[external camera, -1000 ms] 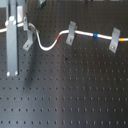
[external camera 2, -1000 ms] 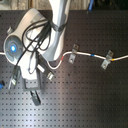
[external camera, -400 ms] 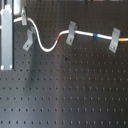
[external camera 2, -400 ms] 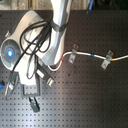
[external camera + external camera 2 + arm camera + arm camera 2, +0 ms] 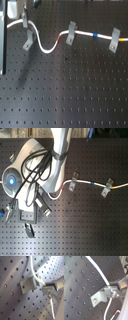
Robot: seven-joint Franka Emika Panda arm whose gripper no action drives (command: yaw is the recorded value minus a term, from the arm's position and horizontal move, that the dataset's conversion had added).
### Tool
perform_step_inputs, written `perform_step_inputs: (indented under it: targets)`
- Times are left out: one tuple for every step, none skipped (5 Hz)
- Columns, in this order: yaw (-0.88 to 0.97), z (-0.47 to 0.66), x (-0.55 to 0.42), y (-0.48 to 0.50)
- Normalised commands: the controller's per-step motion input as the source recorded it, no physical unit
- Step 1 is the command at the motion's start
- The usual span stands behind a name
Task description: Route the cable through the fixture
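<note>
White cable (image 5: 47, 49) crosses two clips and is held above a third in the first exterior view. Both wrist views show gripper (image 5: 46, 288) pinching it beside the grey fixture (image 5: 28, 284)

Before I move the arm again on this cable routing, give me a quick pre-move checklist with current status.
1. Cable held by the gripper: ok in both wrist views; it runs to the fingertips.
2. Cable at the first clip: not seated; it passes at the clip's top in the first exterior view.
3. Cable through the middle clip: ok, the red band sits just beside it.
4. Cable through the far clip: ok, the blue band lies before it.
5. Slack: ok, a loose loop hangs between the first and middle clips.
6. Gripper clearance from the first clip: not ok, very close in both wrist views.
</note>
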Motion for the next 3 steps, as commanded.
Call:
perform_step_inputs:
  targets:
    - [0.91,0.49,-0.023,-0.026]
    - [0.00,0.02,0.000,0.000]
    - [0.57,0.28,-0.096,-0.262]
